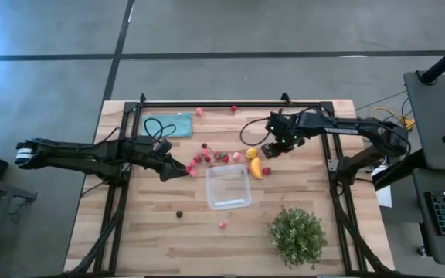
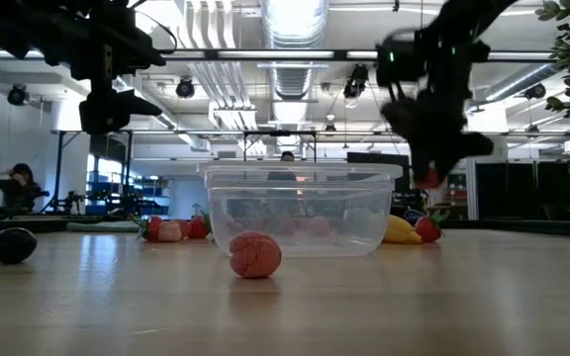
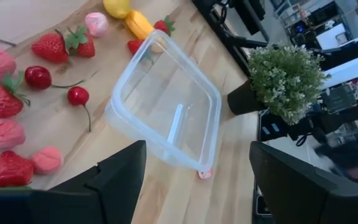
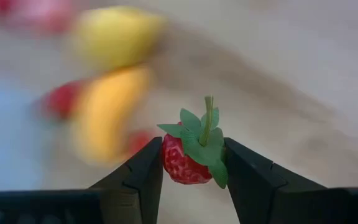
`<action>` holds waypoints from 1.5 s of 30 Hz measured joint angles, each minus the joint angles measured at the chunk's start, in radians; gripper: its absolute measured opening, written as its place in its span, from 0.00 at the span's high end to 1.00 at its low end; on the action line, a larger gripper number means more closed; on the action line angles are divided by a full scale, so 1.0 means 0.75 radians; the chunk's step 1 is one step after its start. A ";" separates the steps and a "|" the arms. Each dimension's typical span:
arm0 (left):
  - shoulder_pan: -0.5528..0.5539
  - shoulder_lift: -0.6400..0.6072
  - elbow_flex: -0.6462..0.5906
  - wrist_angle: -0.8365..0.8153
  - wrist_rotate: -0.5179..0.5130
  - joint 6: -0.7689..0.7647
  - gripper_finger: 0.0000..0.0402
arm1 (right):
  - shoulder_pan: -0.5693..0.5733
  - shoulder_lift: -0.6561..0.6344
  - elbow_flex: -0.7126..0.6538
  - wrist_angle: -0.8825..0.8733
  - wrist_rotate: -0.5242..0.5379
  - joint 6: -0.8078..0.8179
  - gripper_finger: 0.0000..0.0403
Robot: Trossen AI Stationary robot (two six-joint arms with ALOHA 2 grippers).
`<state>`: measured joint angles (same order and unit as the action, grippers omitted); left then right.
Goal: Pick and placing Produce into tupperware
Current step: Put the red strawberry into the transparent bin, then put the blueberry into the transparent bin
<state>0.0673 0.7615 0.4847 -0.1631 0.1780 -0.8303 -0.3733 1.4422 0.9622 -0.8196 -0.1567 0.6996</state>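
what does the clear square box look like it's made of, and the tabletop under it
Clear square box: seemingly thin glossy plastic; the table shows through its walls and its rim catches light. Tabletop: pale wood, apparently butcher-block, with visible plank seams and grain, lightly sheened.

tupperware (image 1: 228,186) sits mid-table, nothing in it. Loose produce (image 1: 205,157) scattered just far-left of it, four more pieces (image 1: 253,164) at its far-right corner. One piece (image 1: 222,225) just near of the box, another (image 1: 179,214) near-left, two by the far edge (image 1: 200,111). Cloth (image 1: 170,124) far-left, plant (image 1: 297,235) near-right. Left gripper (image 1: 178,173) left of the box, over the scatter. Right gripper (image 4: 193,163) far-right of the box, above the table, strawberry (image 4: 189,155) between its fingers
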 joint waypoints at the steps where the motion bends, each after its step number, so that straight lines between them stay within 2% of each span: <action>1: 0.000 -0.004 0.000 -0.004 0.000 0.000 0.32 | 0.036 -0.007 0.036 0.003 -0.022 -0.012 0.64; 8: -0.001 -0.021 0.000 -0.003 0.001 0.011 0.32 | 0.264 0.084 0.308 0.042 -0.050 -0.125 0.64; 12: -0.001 -0.015 0.000 -0.001 0.001 0.017 0.32 | 0.344 0.250 0.456 0.046 -0.059 -0.148 0.64; 17: -0.001 -0.001 0.000 -0.003 0.007 0.079 0.32 | 0.417 0.491 0.625 0.042 -0.160 -0.157 0.63; 23: -0.003 0.016 0.000 -0.005 0.031 0.078 0.32 | 0.516 0.665 0.814 -0.048 -0.082 -0.180 0.58; 26: -0.003 0.024 0.000 -0.005 0.050 0.068 0.32 | 0.561 0.694 0.882 -0.114 0.016 -0.201 0.51; 31: -0.006 0.029 0.000 -0.006 0.095 0.005 0.32 | 0.616 0.644 0.949 -0.210 0.271 -0.202 0.38; 38: -0.032 0.087 0.002 -0.007 0.105 0.003 0.32 | 0.703 0.378 0.979 -0.362 0.656 -0.154 0.28; 42: -0.172 0.131 0.030 -0.019 0.077 -0.004 0.33 | 0.847 0.147 0.950 -0.419 0.902 -0.059 0.26; 45: -0.350 0.184 0.083 -0.016 -0.054 0.032 0.37 | 0.989 -0.011 0.922 -0.458 1.077 0.057 0.26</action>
<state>-0.1953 0.8996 0.5472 -0.1753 0.1375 -0.8066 0.3682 1.4340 1.6538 -1.1628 0.6512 0.7421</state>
